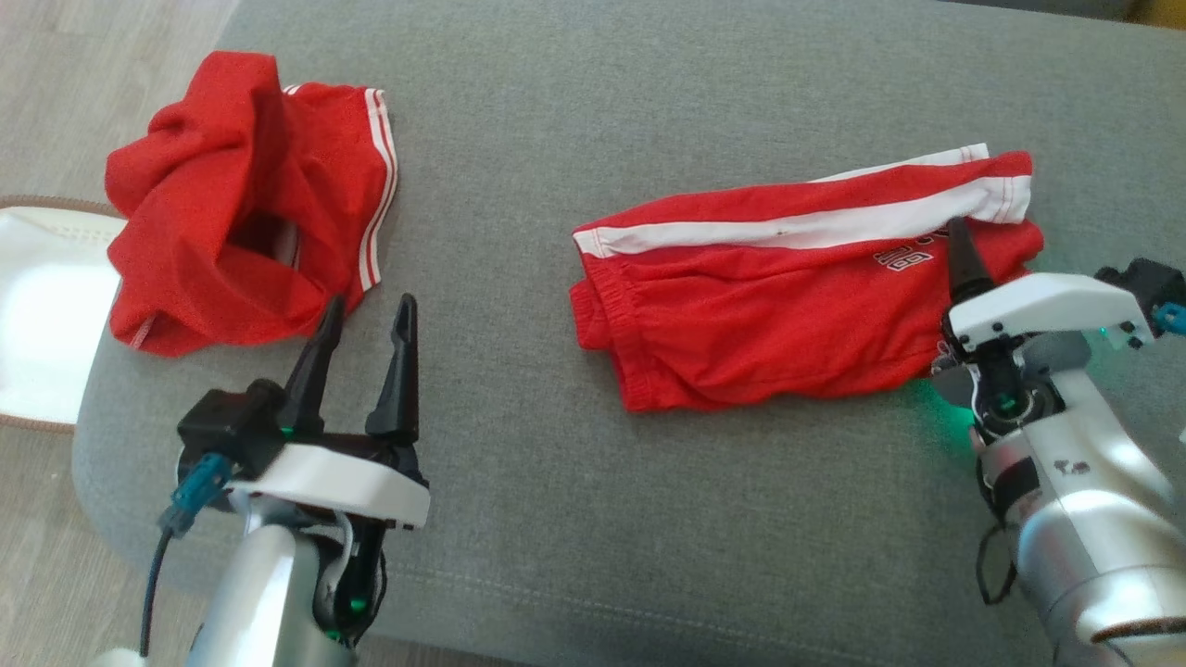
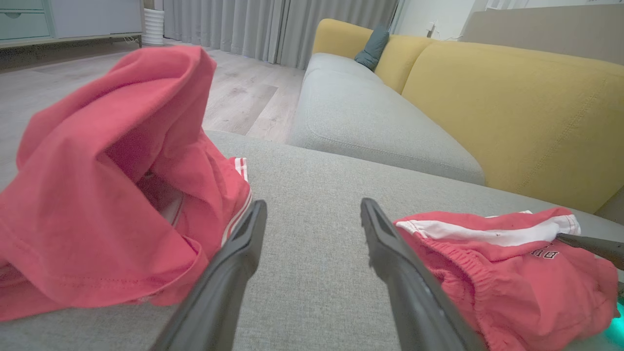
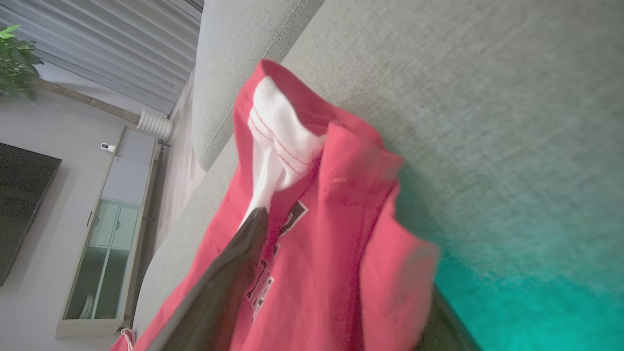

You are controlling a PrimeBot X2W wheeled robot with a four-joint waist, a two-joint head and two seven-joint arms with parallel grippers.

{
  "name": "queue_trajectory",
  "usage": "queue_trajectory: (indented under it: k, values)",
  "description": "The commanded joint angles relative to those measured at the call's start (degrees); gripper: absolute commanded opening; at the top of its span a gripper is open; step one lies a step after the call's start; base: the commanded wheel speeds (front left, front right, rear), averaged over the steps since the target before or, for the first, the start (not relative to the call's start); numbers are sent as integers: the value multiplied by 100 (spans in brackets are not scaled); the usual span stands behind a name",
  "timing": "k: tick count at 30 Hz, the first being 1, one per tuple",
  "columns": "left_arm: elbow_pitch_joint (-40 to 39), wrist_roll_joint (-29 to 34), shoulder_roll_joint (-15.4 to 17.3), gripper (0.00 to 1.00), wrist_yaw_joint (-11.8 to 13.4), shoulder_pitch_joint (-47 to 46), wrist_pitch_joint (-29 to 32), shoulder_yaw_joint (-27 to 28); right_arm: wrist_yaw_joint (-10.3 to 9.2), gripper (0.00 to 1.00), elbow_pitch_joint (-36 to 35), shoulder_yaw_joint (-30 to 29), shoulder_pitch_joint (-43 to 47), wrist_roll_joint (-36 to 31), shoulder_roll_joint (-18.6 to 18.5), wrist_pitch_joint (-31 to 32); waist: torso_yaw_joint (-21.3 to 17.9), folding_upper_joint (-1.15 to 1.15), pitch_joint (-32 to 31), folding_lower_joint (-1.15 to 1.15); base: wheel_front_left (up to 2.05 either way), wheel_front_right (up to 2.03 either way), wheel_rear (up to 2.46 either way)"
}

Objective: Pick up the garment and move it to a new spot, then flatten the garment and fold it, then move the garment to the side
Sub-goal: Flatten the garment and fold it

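The garment, a pair of red shorts (image 1: 788,296) with a white side stripe and lettering, lies folded on the grey cushion (image 1: 602,519). My right gripper (image 1: 964,255) is at the shorts' right end. One dark finger rests on top of the cloth and the other is hidden beneath it. In the right wrist view the jaws of the right gripper (image 3: 341,263) stand wide with the shorts (image 3: 341,170) between them, not pinched. My left gripper (image 1: 370,304) is open and empty, just right of a crumpled red shirt (image 1: 232,213). The left wrist view shows the left gripper (image 2: 313,204) between the shirt (image 2: 97,195) and the shorts (image 2: 512,273).
The cushion's left edge drops to a wooden floor where a white mat (image 1: 46,306) with a brown rim lies. Bare grey fabric spreads between the two clothes and toward me. A yellow sofa back (image 2: 512,112) rises beyond the cushion.
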Motion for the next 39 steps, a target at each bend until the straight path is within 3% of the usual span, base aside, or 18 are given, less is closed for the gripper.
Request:
queue_trajectory:
  k: [1,2,8,17,22,27,31,35,39]
  values:
    - [-166,-68,25,100,26,-224,-70,147,46,55,203,237,-27,129,332,52,28,0,6,0,0,0,0]
    - [-155,-80,25,100,32,-229,-70,145,46,0,272,260,-82,108,332,-7,34,0,0,0,0,0,0]
    - [-98,-102,24,100,75,-165,-70,212,46,0,351,362,-126,231,332,-236,-60,0,-113,0,0,0,0]
    - [-60,-113,24,100,77,-50,-70,270,46,0,61,461,377,468,325,-791,-522,0,-363,0,0,0,0]
    - [-63,-99,24,100,79,24,-70,278,46,0,116,291,638,333,116,-1241,-772,0,-495,0,0,0,0]
    - [-66,-95,24,100,85,96,-70,275,46,0,428,-111,656,-170,-299,-1407,-940,0,-584,0,0,0,0]
    - [-66,-108,24,100,91,99,-70,243,46,0,281,-577,727,-754,-355,-1411,-972,0,-628,0,0,0,0]
    - [-45,-111,24,100,100,110,-70,211,46,0,-122,-971,813,-1288,-99,-1412,-950,0,-723,0,0,0,0]
    - [-24,-115,24,100,121,174,-70,206,46,0,-757,-995,958,-1744,237,-1413,-874,0,-892,0,0,0,0]
